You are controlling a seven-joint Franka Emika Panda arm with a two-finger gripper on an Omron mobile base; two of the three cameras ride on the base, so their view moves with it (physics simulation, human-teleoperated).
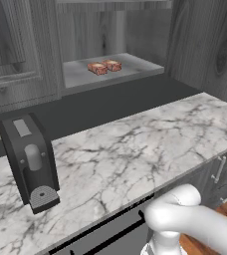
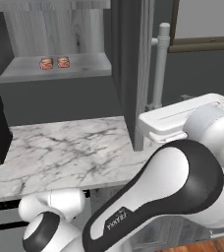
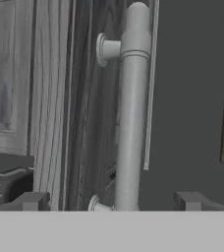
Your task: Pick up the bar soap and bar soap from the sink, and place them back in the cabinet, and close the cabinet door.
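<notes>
Two reddish-orange bar soaps (image 1: 97,68) (image 1: 112,65) lie side by side on the grey inner shelf (image 1: 130,67) of the open cabinet. From the right base they are two bar soaps (image 2: 46,63) (image 2: 63,62) on the shelf (image 2: 89,64). The cabinet door (image 2: 133,69) stands swung out, edge-on, with its silver bar handle (image 2: 161,69) facing right. My gripper (image 3: 113,202) is open, and the handle (image 3: 131,118) runs upright between its fingertips (image 3: 33,201), just ahead of them. The sink is out of view.
A black coffee machine (image 1: 31,162) stands on the marble counter (image 1: 135,144) at the left. Drawer fronts with silver pulls (image 1: 218,169) sit below the counter edge. A framed panel (image 2: 207,29) hangs on the dark wall behind the door.
</notes>
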